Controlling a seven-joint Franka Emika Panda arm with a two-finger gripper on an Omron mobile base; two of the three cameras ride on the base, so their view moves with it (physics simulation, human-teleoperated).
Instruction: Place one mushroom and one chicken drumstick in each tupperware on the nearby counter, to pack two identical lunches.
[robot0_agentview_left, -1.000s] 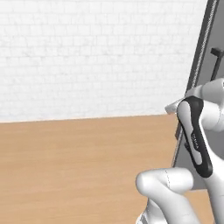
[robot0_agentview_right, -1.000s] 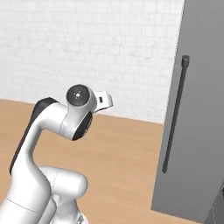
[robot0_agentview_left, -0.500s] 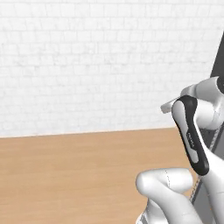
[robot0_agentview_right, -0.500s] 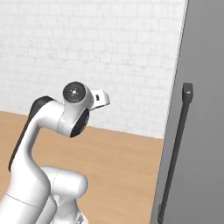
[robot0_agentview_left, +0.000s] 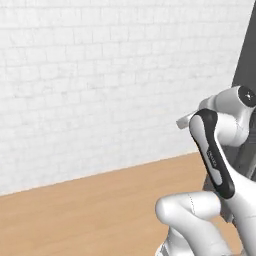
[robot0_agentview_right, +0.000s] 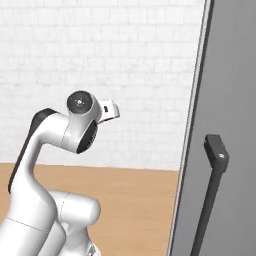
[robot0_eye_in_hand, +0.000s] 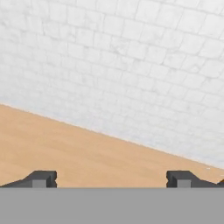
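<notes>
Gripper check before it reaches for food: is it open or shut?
Open. In the hand view the gripper has its two dark fingertips far apart, nothing between them, over the wooden floor.

We see a light-brown wooden floor, a white brick-patterned wall, a dark grey panel with a black bar handle.

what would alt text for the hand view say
The open gripper, holding nothing, faces a white brick wall across a bare light-brown wooden surface, its two dark fingertips set far apart at the bottom.
</notes>
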